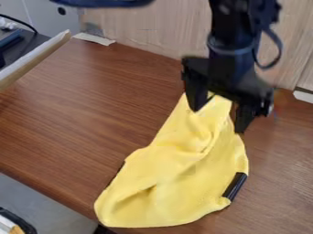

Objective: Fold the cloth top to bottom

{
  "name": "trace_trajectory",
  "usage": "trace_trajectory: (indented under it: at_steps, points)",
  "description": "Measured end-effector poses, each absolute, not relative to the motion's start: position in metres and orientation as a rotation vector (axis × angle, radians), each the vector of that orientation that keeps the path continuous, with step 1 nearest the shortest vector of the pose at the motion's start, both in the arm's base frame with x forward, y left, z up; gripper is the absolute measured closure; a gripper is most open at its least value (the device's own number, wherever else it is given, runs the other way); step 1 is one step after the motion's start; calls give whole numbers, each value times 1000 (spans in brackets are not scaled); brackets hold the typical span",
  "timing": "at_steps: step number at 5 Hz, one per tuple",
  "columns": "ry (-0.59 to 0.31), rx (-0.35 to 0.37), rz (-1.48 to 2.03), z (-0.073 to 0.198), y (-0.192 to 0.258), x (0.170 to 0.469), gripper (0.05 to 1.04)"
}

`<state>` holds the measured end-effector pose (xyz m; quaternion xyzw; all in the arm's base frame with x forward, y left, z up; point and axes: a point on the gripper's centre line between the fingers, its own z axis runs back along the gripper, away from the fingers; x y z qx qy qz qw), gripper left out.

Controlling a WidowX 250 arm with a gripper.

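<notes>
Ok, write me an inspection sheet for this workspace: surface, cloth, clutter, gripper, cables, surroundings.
Surface: brown wood-grain table.
Job's things: yellow cloth, creased, narrow at the far end and wide at the near end; no neat top-to-bottom fold.
Clutter: black piece at the cloth's right edge in the picture, can't tell what it is; pale strip by the panel.
Gripper: black gripper pinching the cloth's far end between its fingers.
Cables: dark loop beside the arm; black cable at the upper left.
Surroundings: pale wood panel behind; grey floor at the lower left.
</notes>
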<state>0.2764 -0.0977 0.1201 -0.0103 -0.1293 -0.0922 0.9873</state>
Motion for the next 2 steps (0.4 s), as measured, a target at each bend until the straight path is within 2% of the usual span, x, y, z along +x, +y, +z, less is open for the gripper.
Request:
trace_trajectory:
  at_steps: [2]
  points:
    - [-317,-38,-185,142,-88,276,81]
